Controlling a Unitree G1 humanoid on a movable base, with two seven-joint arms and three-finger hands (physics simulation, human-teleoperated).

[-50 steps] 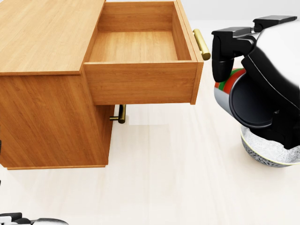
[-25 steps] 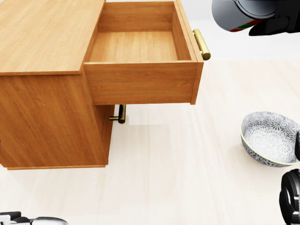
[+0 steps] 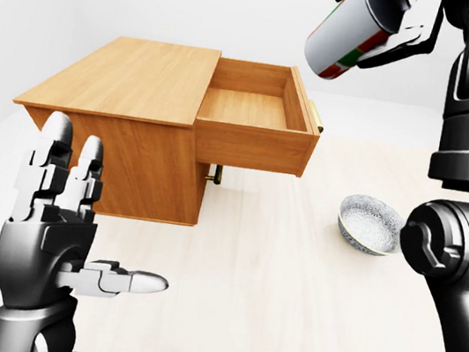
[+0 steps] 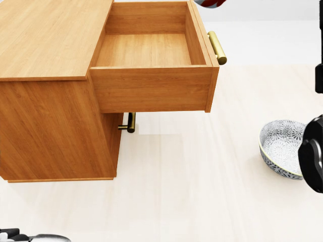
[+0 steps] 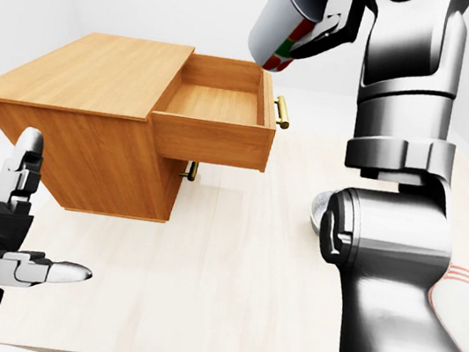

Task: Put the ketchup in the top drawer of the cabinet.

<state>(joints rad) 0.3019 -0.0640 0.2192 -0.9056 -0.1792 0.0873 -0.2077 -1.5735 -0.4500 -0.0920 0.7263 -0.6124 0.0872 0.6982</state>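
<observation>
Left hand (image 3: 52, 228): fingers spread apart, raised, holding nothing.
Cabinet (image 3: 128, 114): on the table (image 3: 286, 300).
Top drawer (image 3: 258, 113): pulled out.
Ketchup (image 3: 351, 34): tilted, above the drawer's right side.
Right hand (image 3: 403, 15): clamped on ketchup.
Bowl (image 3: 370, 224): right of the cabinet.

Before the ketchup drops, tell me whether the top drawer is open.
Open: the top drawer is pulled out from the cabinet, its bare wooden floor showing.

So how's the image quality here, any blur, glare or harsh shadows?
Left-eye view: sharp, flat lighting, only a soft shadow under the open drawer. Head view: crisp, no glare, the ketchup cropped at the top. Right-eye view: the right arm blocks much of the table.
</observation>
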